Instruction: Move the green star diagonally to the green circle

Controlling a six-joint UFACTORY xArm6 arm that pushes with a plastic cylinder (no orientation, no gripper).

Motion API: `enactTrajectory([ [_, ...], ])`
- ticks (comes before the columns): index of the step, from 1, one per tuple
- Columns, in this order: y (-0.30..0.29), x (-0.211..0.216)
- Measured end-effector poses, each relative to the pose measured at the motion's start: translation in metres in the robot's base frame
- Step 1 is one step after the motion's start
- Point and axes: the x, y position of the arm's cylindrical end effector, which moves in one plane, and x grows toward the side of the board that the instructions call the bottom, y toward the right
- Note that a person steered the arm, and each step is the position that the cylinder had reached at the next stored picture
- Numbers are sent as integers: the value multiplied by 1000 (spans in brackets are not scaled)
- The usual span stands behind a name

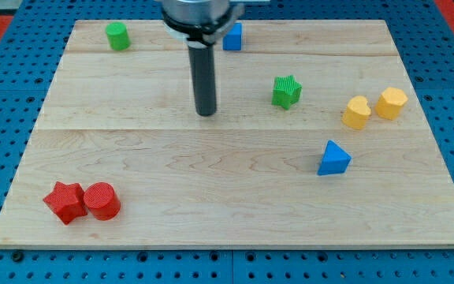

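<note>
Bare board lies between my tip (206, 112) at upper centre and the green star (287, 91) to its right.

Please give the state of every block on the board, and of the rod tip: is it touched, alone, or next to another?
green star: alone, untouched
green circle: alone, top left
my tip: left of star, apart
blue cube: partly hidden behind rod
yellow heart: beside yellow hexagon
blue triangle: alone
red star: against red cylinder
</note>
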Motion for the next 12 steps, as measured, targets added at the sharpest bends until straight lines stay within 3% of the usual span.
enactTrajectory([
  [1, 64, 18],
  [2, 122, 1],
  [3, 105, -31],
  [4, 2, -58],
  [6, 44, -11],
  [7, 101, -16],
  [8, 114, -34],
  [10, 63, -91],
  [12, 88, -113],
])
